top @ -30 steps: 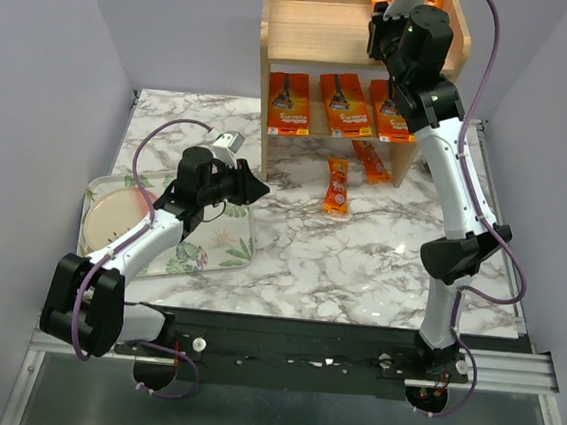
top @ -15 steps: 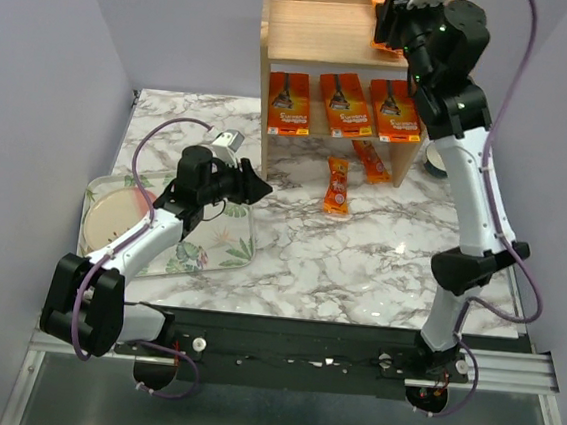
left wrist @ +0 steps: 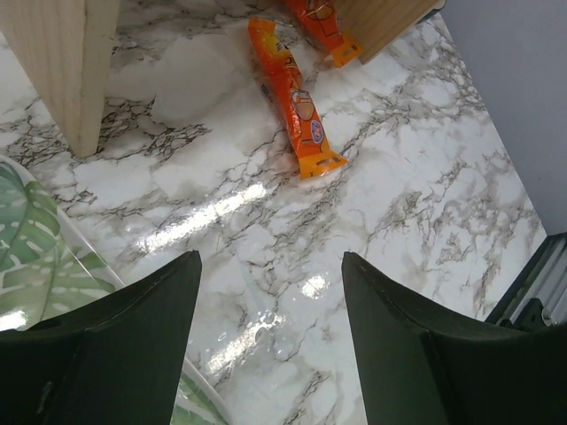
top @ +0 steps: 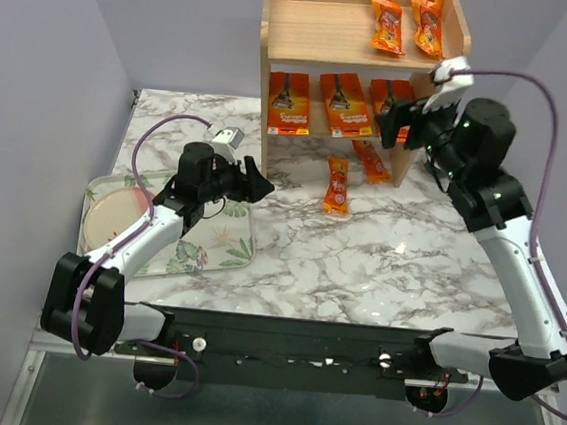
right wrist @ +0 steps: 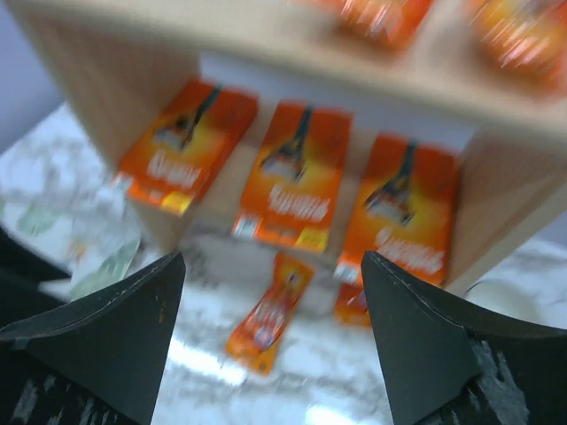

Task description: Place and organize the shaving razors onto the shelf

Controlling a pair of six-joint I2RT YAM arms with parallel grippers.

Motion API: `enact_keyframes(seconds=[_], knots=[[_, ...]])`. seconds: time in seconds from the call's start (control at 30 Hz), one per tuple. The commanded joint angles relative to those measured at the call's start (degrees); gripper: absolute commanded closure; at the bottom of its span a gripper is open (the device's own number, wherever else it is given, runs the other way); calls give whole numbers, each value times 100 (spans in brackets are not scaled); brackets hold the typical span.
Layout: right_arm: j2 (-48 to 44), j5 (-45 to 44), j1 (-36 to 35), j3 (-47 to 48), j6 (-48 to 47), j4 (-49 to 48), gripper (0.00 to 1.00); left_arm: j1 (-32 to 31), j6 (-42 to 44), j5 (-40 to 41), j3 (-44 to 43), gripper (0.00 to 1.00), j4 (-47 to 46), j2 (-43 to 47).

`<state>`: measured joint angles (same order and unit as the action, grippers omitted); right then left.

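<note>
Reaching for the narrow razor pack (top: 337,186) lying on the marble tabletop (top: 389,263) just before the shelf (top: 312,24), the empty, spread right gripper (top: 391,120) should straddle its slim width squarely, then lift without dragging.

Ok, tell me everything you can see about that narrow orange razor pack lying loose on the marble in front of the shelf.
The narrow razor pack is a long, slim, bright-orange packet, glossy like plastic film, with a round blue-and-white mark and a flat crimped tab at the end away from the shelf. It lies flat on the marble tabletop, pointing lengthwise at the shelf's open lower tier. Only the tabletop touches it; a second narrow pack lies close by but apart, partly under the shelf.
</note>
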<state>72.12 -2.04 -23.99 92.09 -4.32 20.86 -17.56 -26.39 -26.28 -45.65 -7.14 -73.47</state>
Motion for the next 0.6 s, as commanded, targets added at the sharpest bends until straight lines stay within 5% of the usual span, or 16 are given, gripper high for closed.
enact_keyframes(seconds=[0.0, 0.57], knots=[[-146, 1277, -62, -1500, 1176, 1147, 11, 77, 82, 159, -32, 25, 46, 87], [2340, 241, -686, -1783, 3278, 1376, 16, 596, -6, 141, 311, 25, 133, 483]])
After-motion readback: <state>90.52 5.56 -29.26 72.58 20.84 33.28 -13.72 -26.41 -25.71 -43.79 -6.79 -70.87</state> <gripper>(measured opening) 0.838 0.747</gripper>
